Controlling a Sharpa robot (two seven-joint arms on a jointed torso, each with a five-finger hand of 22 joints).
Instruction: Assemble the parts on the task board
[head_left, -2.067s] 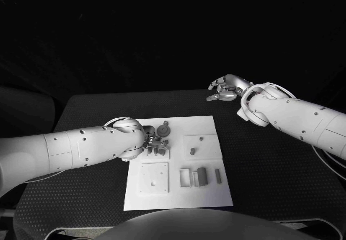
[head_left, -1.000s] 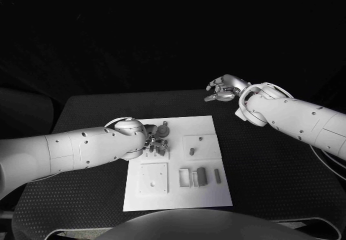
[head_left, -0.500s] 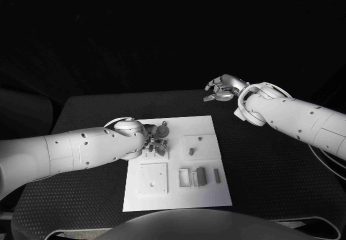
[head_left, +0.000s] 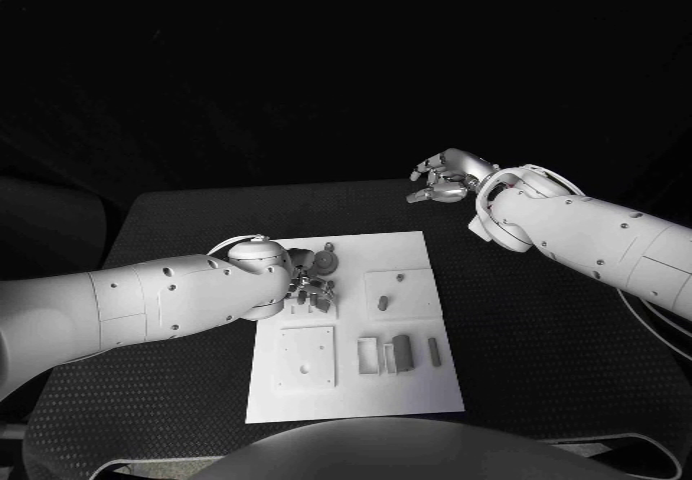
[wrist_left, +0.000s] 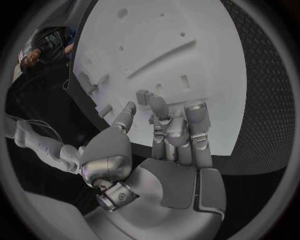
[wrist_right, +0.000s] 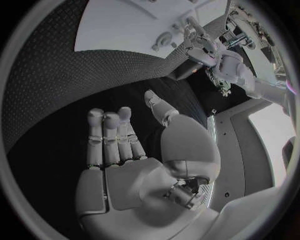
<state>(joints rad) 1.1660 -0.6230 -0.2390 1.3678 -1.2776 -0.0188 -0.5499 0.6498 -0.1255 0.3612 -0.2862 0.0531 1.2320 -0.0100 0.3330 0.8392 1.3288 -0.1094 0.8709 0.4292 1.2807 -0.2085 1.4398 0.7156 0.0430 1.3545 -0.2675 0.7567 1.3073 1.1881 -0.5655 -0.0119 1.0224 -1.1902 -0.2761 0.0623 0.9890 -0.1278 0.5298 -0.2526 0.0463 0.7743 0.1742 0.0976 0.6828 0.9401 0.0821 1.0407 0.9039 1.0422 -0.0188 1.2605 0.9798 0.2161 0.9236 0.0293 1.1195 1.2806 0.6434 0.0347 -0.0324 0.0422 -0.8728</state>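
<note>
Seeing task board (head_left: 411, 390) lying mid-table (head_left: 548, 340), long axis running near-to-far, bare black surface lying open on all sides. Left hand (head_left: 307, 285) hovering over board's far-left corner; my left wrist view showing fingers (wrist_left: 187, 127) curled, no part gripped. Right hand (head_left: 450, 175) hanging near table's far edge, well apart from board, fingers apart, gripping nothing. Grey parts (head_left: 402, 352) lying near board's right edge, long axes near-to-far.
</note>
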